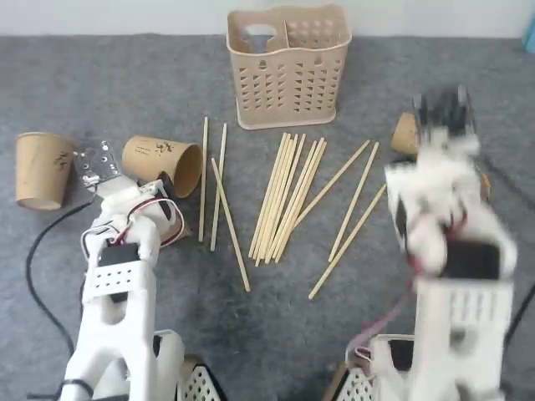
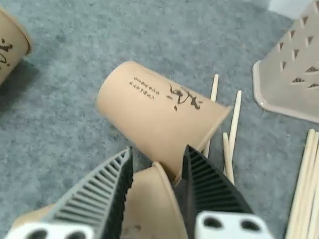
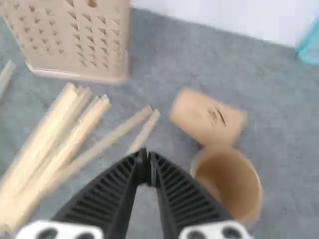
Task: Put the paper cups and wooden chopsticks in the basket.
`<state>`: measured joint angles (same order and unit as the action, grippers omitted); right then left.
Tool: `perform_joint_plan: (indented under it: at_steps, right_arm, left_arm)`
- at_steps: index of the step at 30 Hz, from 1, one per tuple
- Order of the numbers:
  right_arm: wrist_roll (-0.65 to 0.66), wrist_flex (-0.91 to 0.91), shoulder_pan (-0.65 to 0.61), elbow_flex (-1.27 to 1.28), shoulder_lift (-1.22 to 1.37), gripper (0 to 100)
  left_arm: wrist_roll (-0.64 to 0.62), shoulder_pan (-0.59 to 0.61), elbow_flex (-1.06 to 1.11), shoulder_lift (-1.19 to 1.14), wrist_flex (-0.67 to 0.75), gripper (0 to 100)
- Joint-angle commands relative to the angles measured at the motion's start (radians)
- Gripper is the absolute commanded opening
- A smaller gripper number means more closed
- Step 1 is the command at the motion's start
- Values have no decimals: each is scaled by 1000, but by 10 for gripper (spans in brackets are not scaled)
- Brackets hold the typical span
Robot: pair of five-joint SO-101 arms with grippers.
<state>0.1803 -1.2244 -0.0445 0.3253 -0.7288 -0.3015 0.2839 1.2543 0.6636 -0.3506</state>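
Paper cups (image 1: 164,164): lying on the grey bench (image 1: 100,83), outside the basket (image 1: 288,79).
Chopsticks (image 1: 282,196): scattered before the basket.
Left end effector (image 2: 158,152): jaws apart, a cup rim (image 2: 155,167) between them.
Right end effector (image 3: 148,164): pressed together, near two cups (image 3: 207,117).

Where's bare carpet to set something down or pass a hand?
Free: carpet left of the basket, behind the far-left cup and its neighbour cup; also the near strip between left arm and right arm, in front of the chopsticks. Crowded: chopsticks fan across the centre; a printed cup and an open-mouthed cup sit by the right end effector.
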Motion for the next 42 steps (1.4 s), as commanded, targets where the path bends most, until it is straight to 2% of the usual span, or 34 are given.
perform_joint_plan:
  at_steps: [1, 6, 11, 16, 22, 27, 33, 39, 42]
  right_arm:
    - [-112, -101, -59, -542, 372, 23]
    - [-203, -213, -116, -1102, 780, 118]
    - [-249, -259, -136, -1556, 1133, 119]
    - [-222, -308, -214, -1857, 1382, 122]
    - [-203, -297, -286, -1972, 1537, 122]
    - [-199, -200, -318, -1978, 1601, 122]
    - [-97, -111, -318, -1976, 1638, 119]
    - [-109, -105, -292, -1973, 1603, 119]
    - [-218, -107, -254, -1975, 1604, 119]
  left_arm:
    - [12, 8, -53, -17, 32, 156]
    - [14, 8, -54, -25, 37, 156]
    - [44, 6, -65, -32, 38, 156]
    - [55, 2, -68, -32, 38, 156]
    - [57, 2, -68, -32, 38, 156]
    - [57, 2, -68, -32, 38, 156]
    - [58, 2, -68, -32, 38, 157]
    - [58, 2, -70, -34, 38, 159]
    - [60, 2, -70, -34, 38, 159]
